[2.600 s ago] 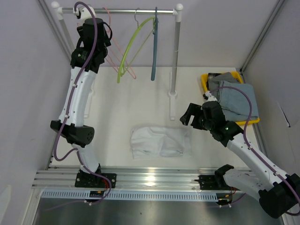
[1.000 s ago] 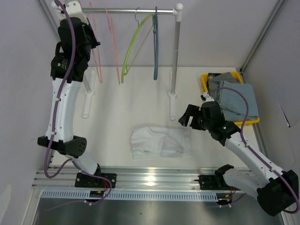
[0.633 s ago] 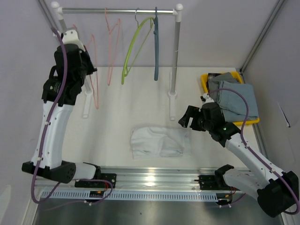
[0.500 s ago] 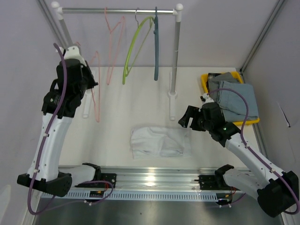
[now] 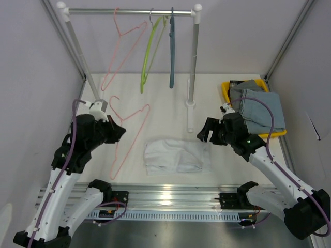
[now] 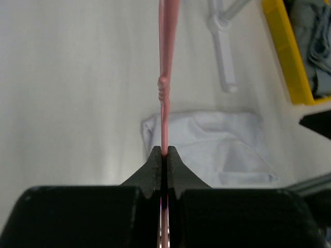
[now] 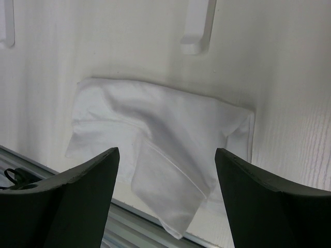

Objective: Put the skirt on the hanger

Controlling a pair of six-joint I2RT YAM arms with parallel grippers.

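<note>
1. The left gripper [image 6: 163,151] is closed tightly on the pink hanger [image 6: 165,51], which it holds edge-on above the table [image 5: 155,103], just left of the skirt.
2. The skirt [image 5: 177,155] lies folded and white near the front edge, between the two arms. Nothing touches it.
3. The right gripper [image 7: 164,152] hangs over the skirt's right part with its jaws wide apart and empty.
4. In my judgement, the step in hand is to bring the hanger to the skirt.
5. Lower it slowly, because the thin wire may turn between the pads.
6. The right gripper should pinch only the top layer, so that an opening is left for the hanger. I cannot tell which edge is the waist.
</note>
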